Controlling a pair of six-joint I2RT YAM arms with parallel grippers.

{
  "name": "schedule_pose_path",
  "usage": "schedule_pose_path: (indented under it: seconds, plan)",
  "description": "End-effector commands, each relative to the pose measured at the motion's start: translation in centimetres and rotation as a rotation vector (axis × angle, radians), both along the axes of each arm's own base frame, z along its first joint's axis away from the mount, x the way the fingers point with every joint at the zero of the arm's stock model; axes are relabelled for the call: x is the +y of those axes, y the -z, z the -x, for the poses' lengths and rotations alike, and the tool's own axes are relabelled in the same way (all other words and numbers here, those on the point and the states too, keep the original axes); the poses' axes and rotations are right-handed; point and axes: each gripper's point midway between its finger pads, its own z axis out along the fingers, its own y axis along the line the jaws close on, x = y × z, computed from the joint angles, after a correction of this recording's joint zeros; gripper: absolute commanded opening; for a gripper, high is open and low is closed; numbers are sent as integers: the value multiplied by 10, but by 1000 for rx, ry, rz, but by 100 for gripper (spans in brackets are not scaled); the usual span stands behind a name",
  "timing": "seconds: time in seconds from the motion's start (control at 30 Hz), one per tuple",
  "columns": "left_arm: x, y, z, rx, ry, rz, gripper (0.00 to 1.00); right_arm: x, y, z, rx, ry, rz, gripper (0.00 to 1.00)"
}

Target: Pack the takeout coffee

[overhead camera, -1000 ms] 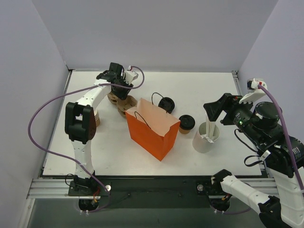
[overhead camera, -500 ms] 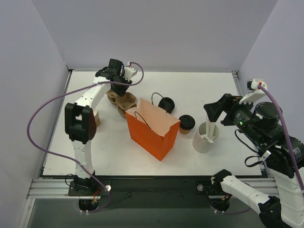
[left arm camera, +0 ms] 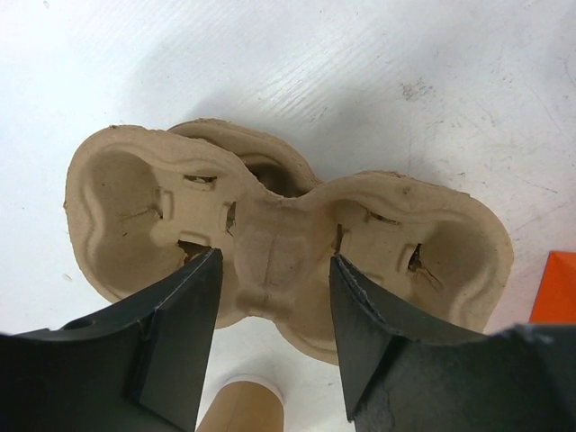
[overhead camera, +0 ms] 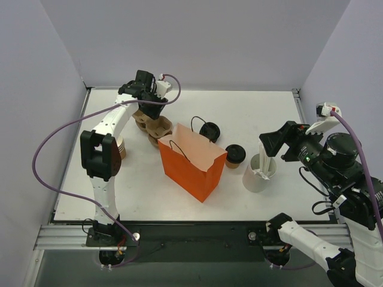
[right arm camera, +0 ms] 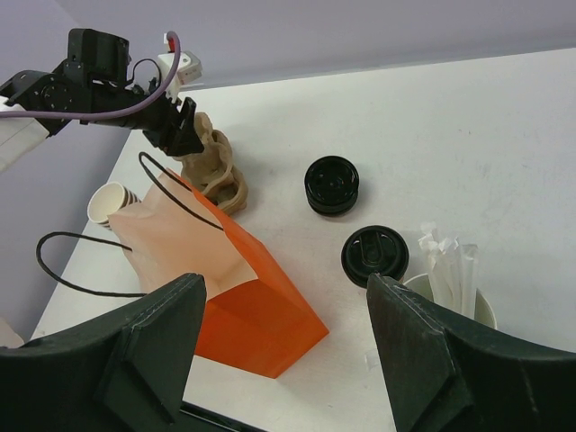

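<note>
- Top external view:
  - The left gripper [overhead camera: 148, 103] is hovering at the far left of the table [overhead camera: 275, 107], directly over the pulp carriers [overhead camera: 154, 127]. Its finger gap is not readable from this angle.
  - The right gripper [overhead camera: 268, 143] is hanging above the white cup [overhead camera: 258, 176], which is holding wrapped straws. Its fingers are pointing toward the table centre.
  - The takeout coffee [overhead camera: 234, 154], black lid fitted, is standing on the table outside the orange bag [overhead camera: 191, 162]. It is just beside the bag's right side, between the bag and the white cup.
  - The lid stack [overhead camera: 209, 130] is lying behind the bag.
  - The paper cup stack [overhead camera: 121, 148] is standing next to the left arm.
- Left wrist view:
  - The left gripper [left arm camera: 274, 261] is holding its jaws at a medium spread, straddling the central ridge of the top pulp carrier [left arm camera: 270, 225].
  - Whether the fingers [left arm camera: 175, 333] are pressing on that ridge cannot be told.
  - A corner of the orange bag [left arm camera: 558, 290] is showing at the right edge.
- Right wrist view:
  - The right gripper [right arm camera: 286, 283] is standing wide apart and is carrying nothing.
  - The takeout coffee [right arm camera: 375, 255] is sitting upright on the table [right arm camera: 468, 135], between the orange bag [right arm camera: 261, 306] and the white cup [right arm camera: 481, 306].
  - The lid stack [right arm camera: 331, 184] is lying beyond it.
  - The left gripper [right arm camera: 180, 126] is reaching down onto the pulp carriers [right arm camera: 218, 175].
</note>
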Motion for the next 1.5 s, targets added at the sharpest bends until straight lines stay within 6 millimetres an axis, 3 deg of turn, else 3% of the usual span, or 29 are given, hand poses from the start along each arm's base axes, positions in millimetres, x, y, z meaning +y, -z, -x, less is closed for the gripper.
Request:
schedule_pose_path:
  seconds: [0.0,0.23,0.7,0.9,1.13,1.47]
  plan:
    - [5,-3,1,2,5,-3,62,-5,-13,5,-30,16,-24,73]
    - [8,11,-2,21,4,-30,70,-6,-15,5,-30,19,-16,73]
    - [14,35,-2,66,-1,-49,69,-6,-12,0,-20,23,5,73]
    - [11,39,-4,82,5,-35,62,-5,-12,-3,-19,23,16,73]
    - [14,22,-4,57,-17,-43,56,-4,-10,-5,-15,24,27,73]
    - [7,-33,-7,-17,-70,19,53,-2,-7,-6,-4,24,12,73]
